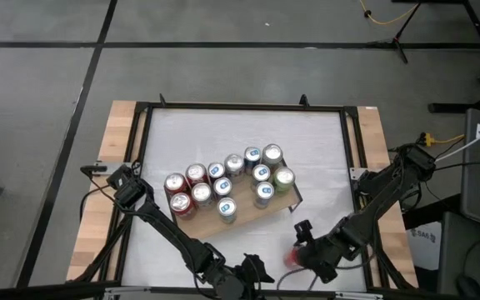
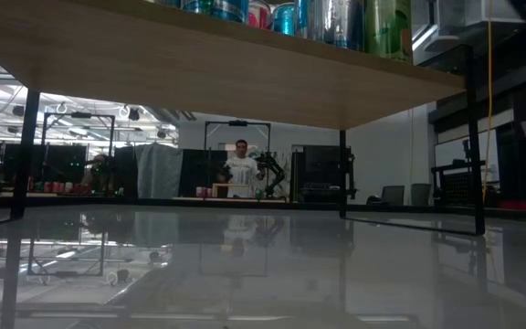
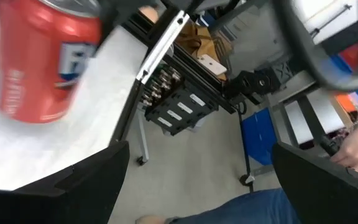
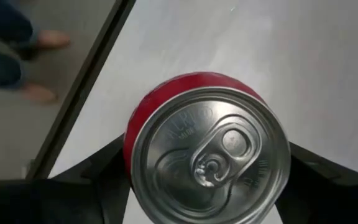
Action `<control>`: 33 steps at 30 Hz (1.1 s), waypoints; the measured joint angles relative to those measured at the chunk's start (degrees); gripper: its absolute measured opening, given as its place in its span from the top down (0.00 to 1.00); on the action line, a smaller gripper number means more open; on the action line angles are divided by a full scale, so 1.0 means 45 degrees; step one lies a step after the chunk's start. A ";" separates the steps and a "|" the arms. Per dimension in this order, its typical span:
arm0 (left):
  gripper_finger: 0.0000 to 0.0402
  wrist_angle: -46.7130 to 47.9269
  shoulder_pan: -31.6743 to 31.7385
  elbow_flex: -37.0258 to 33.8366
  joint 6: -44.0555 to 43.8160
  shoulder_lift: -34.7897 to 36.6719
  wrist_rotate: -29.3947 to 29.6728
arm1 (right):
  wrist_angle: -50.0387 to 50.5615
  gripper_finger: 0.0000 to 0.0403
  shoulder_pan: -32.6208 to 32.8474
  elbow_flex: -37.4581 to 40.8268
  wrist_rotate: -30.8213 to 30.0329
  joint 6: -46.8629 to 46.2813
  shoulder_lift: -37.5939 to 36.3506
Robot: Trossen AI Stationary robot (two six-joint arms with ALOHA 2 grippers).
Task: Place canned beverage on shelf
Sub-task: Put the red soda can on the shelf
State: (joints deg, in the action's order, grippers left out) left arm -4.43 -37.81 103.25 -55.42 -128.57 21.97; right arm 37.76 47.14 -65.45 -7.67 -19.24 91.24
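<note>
Red can (image 4: 207,152) is held just above the white tabletop (image 1: 307,137) near its front edge, our right gripper (image 1: 300,254) closed around its sides from above. Our left gripper (image 1: 252,271) waits just beside it, fingers spread and empty. Farther back, the shelf (image 1: 244,215) carries a dozen cans (image 1: 223,179).

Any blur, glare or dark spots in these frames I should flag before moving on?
Left wrist view: the red can is smeared by motion blur. Low view: the white tabletop mirrors the room, and the shelf underside is dim. Right wrist view: the can's top is sharp, the floor soft. High view: evenly lit.
</note>
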 joint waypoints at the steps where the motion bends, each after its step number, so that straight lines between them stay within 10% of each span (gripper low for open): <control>1: 0.04 0.0000 -0.0027 -0.0002 -0.0005 0.0000 -0.0095 | -0.0171 0.28 -0.0129 0.0000 -0.0036 0.0008 0.0000; 33: 0.04 0.2697 -0.2804 0.0008 -0.3846 0.1132 -0.0333 | 0.1568 0.28 -0.2619 -0.7092 0.0083 0.1165 0.5437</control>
State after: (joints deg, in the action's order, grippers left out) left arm 7.71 -50.43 103.28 -72.73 -123.48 20.47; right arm 44.81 35.35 -97.37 -7.30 -13.99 115.71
